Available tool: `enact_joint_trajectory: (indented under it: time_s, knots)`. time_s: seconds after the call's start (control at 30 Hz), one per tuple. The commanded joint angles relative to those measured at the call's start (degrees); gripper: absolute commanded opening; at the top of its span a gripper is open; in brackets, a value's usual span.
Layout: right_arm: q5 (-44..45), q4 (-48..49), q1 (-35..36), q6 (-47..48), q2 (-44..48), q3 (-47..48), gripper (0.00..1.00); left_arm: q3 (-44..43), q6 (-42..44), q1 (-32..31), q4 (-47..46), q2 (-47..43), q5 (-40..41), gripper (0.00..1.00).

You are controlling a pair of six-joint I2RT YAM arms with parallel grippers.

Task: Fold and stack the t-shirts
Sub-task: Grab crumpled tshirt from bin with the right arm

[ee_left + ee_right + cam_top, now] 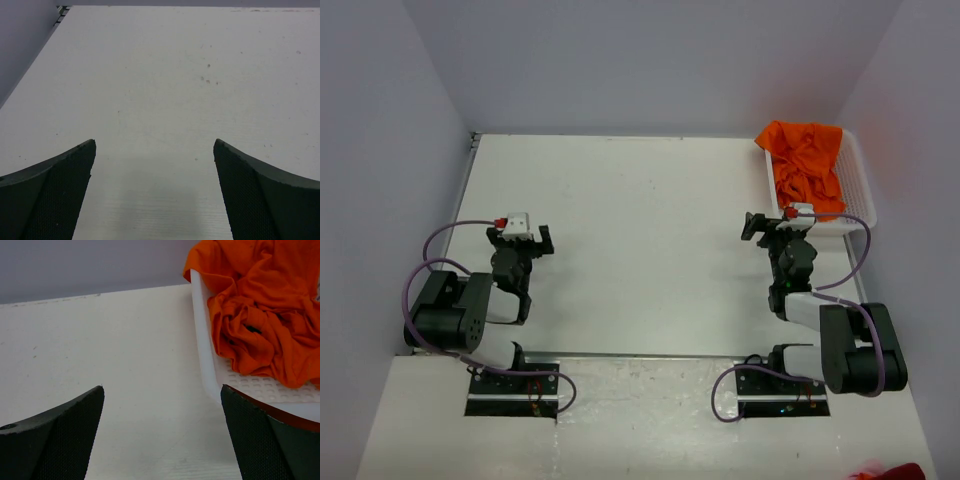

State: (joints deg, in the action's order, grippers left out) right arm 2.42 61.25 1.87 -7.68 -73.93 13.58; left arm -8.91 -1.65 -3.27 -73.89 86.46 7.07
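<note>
Your left end effector (154,150) and right end effector (162,390) stand spread wide, holding nothing; the t-shirts (260,315) lie crumpled in the white basket (205,340) near the right

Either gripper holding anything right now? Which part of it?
Nothing held. Left gripper and right gripper both open, empty; orange t-shirts lie crumpled in the white basket, untouched.

One left hand (154,143), one right hand (162,388), one white basket (861,182), one heap of orange t-shirts (807,165)
</note>
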Motion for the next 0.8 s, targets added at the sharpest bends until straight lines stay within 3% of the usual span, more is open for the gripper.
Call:
enact_joint_trajectory:
  time_s: [0.0, 0.3, 0.4, 0.5, 0.53, 0.6, 0.63, 0.67, 0.77]
  knots:
    - [1.6, 2.4, 0.3, -0.1, -0.2, 0.4, 0.99, -1.2, 1.4, 0.4, -2.1, -0.3, 0.4, 1.00]
    - [1.5, 2.8, 0.4, -0.1, -0.3, 0.4, 0.99, -0.5, 1.4, 0.4, -3.3, -0.9, 0.9, 1.00]
    - [2.4, 0.9, 2.2, 2.1, 3.3, -0.5, 0.99, -0.6, 1.4, 0.4, -0.7, -4.7, 1.5, 1.00]
    - [9.8, -6.4, 6.3, 4.0, 8.7, 2.3, 0.99, -3.7, 1.3, -0.7, 9.8, -11.6, 6.3, 1.00]
    - [11.1, -8.8, 8.3, 4.4, 11.2, 3.5, 0.99, -5.9, 0.0, -1.6, 14.0, -14.2, 11.3, 1.00]
    - [13.7, -19.5, 9.6, 1.4, 15.3, 7.0, 0.99, -9.6, -2.9, -2.4, 18.4, -16.0, 16.8, 1.00]
    - [10.8, -25.9, 9.8, -0.2, 20.5, 9.9, 0.99, -12.8, -8.6, -3.3, 31.2, -17.1, 24.5, 1.00]
    - [7.7, -38.3, 10.2, 0.1, 22.3, 12.8, 0.99, -20.9, -11.7, -3.8, 39.0, -17.1, 27.9, 1.00]
    - [4.7, -47.3, 13.1, 4.3, 25.5, 19.9, 0.99, -35.0, -19.8, -7.8, 60.6, -15.2, 40.6, 1.00]
